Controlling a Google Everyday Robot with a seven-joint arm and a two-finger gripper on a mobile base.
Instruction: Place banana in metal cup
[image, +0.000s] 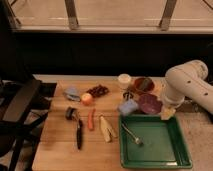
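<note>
1. The wooden table (60, 145) carries everything. We judge the items are spread apart so that each can be picked out singly.
2. The white robot arm (187, 82) reaches in from the right and bends down over the far right corner of the green tray (160, 152).
3. The tray sits at the near right, and a metal spoon (131, 134) lies in it.
4. The gripper (167, 113) hangs at the tray's far right edge, just beside the purple bowl (149, 103). Its fingers stand apart with nothing between them, well away from the fruit. We take the pick as not yet begun.
5. A reddish-brown dish (144, 84) lies behind the bowl, and a blue block (128, 107) lies to the bowl's left.
6. The cream cup (124, 80) stands upright at the far edge.
7. The banana (106, 129), pale yellow, lies flat near the table's middle. It is just left of the tray and right of the orange carrot (91, 119). Nothing covers it, so a grasp from above looks open to us.
8. The metal cup (128, 95), small and dark, stands between the cream cup and the blue block, farther than the banana and to its right. The close neighbours may crowd the drop.
9. The round orange fruit (87, 98) lies farther and to the left.
10. We can read no brand, label or writing.
</note>
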